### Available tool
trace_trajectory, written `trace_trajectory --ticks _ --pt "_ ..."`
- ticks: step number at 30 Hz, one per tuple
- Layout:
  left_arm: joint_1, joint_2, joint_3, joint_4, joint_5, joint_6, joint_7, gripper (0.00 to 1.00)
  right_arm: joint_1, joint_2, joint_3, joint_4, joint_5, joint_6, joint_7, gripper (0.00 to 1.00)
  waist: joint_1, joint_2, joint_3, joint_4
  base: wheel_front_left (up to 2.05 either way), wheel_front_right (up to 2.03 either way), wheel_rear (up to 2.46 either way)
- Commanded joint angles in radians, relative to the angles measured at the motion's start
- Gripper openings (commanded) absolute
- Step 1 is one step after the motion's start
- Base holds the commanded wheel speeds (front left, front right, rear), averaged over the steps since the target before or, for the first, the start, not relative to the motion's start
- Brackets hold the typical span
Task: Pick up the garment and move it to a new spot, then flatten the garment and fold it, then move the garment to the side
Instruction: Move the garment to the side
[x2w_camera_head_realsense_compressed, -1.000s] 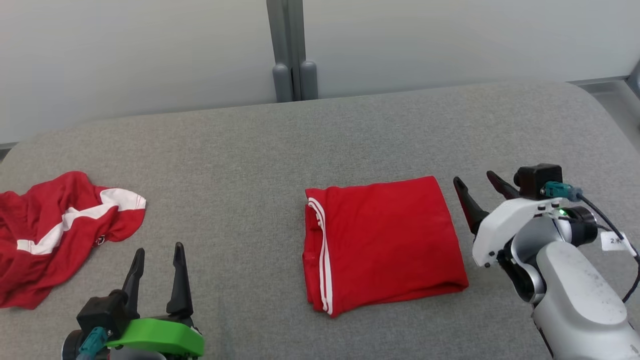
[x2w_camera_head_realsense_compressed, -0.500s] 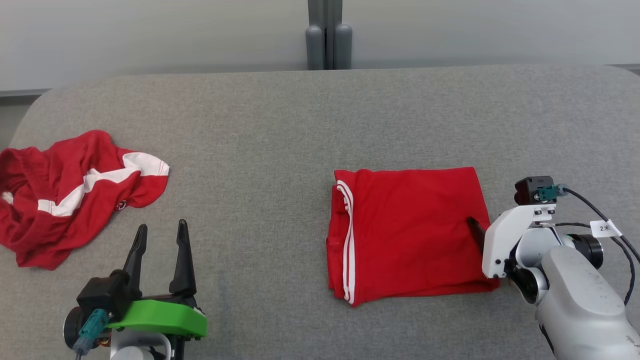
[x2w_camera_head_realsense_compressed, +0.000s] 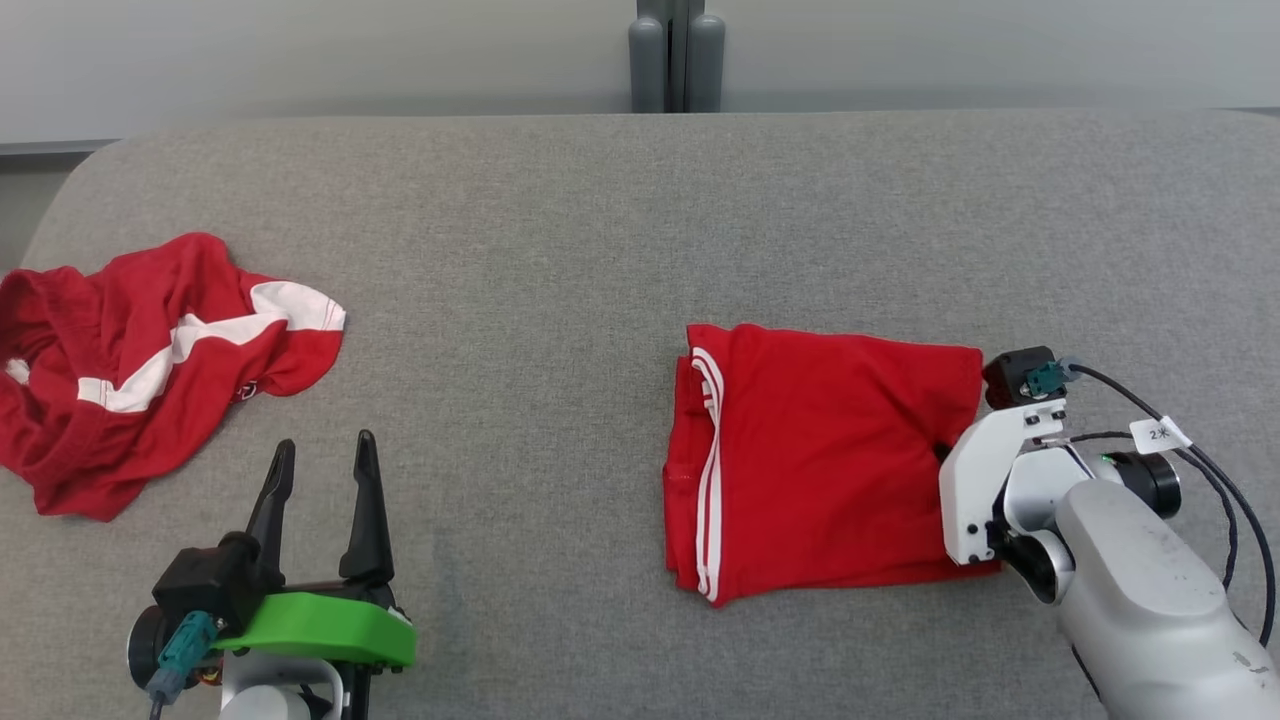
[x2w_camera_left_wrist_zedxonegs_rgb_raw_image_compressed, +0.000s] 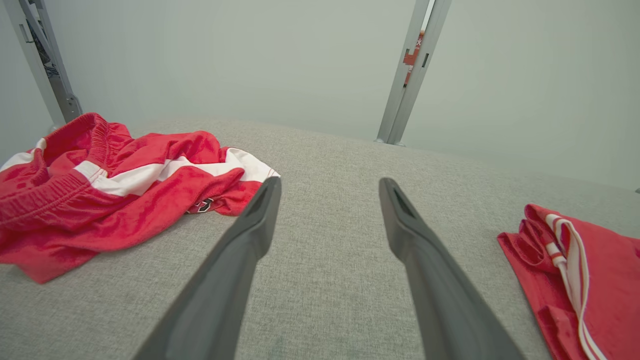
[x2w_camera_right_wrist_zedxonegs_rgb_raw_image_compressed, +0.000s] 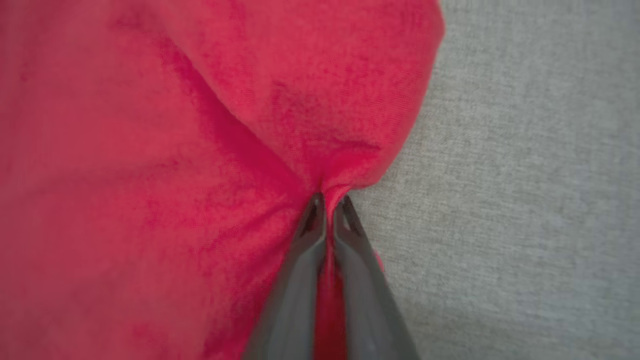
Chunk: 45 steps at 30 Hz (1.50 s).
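Note:
A folded red garment (x2w_camera_head_realsense_compressed: 820, 460) with white side stripes lies on the grey padded table (x2w_camera_head_realsense_compressed: 560, 250), right of centre. My right gripper (x2w_camera_head_realsense_compressed: 942, 455) is at the garment's right edge, its fingers mostly hidden behind the white wrist. In the right wrist view, the right gripper (x2w_camera_right_wrist_zedxonegs_rgb_raw_image_compressed: 327, 200) is shut, pinching a bunched fold of the red cloth (x2w_camera_right_wrist_zedxonegs_rgb_raw_image_compressed: 150, 150). My left gripper (x2w_camera_head_realsense_compressed: 324, 442) stands open at the lower left with nothing between its fingers (x2w_camera_left_wrist_zedxonegs_rgb_raw_image_compressed: 250, 235). The folded garment's striped end (x2w_camera_left_wrist_zedxonegs_rgb_raw_image_compressed: 580, 280) lies well to its right.
A second, crumpled red garment (x2w_camera_head_realsense_compressed: 140, 360) with white bands lies at the table's left edge, also seen as a red heap (x2w_camera_left_wrist_zedxonegs_rgb_raw_image_compressed: 100, 180) left of my left fingers. A grey post (x2w_camera_head_realsense_compressed: 676, 55) stands against the wall behind the table.
The head camera has shifted. My right gripper, open beside the folded garment a second ago, has come down onto its right edge and shut on the cloth. The left gripper has not moved.

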Motion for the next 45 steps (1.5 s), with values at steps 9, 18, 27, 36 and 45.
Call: trace_trajectory --ticks 9,18,27,36,45 --pt "-0.034 0.003 0.015 -0.060 0.008 0.005 -0.002 1.00 -0.133 -0.159 0.248 -0.137 -0.019 -0.001 0.054 0.00 0.0000 0.0000 0.072 -0.110 0.00 0.00 0.00" --pt "-0.099 0.005 0.017 -0.131 0.086 -0.015 -0.001 1.00 -0.326 -0.280 0.410 -0.181 0.025 -0.001 0.024 0.00 0.0000 0.0000 0.195 -0.304 0.00 0.00 0.00" --pt "-0.201 0.025 -0.034 -0.150 0.124 -0.030 -0.001 1.00 -0.422 -0.376 0.325 -0.045 -0.066 -0.001 -0.157 0.00 0.0000 0.0000 0.302 -0.364 0.00 0.00 0.00" --pt "-0.258 0.059 -0.077 -0.192 0.131 -0.034 -0.001 1.00 -0.484 -0.439 0.160 0.095 -0.170 -0.001 -0.299 0.00 0.0000 0.0000 0.409 -0.329 0.00 0.00 0.00" --pt "-0.264 0.073 -0.102 -0.222 0.123 -0.035 -0.001 1.00 -0.488 -0.445 -0.016 0.189 -0.317 -0.001 -0.398 0.00 0.0000 0.0000 0.435 -0.289 0.00 0.00 0.00"
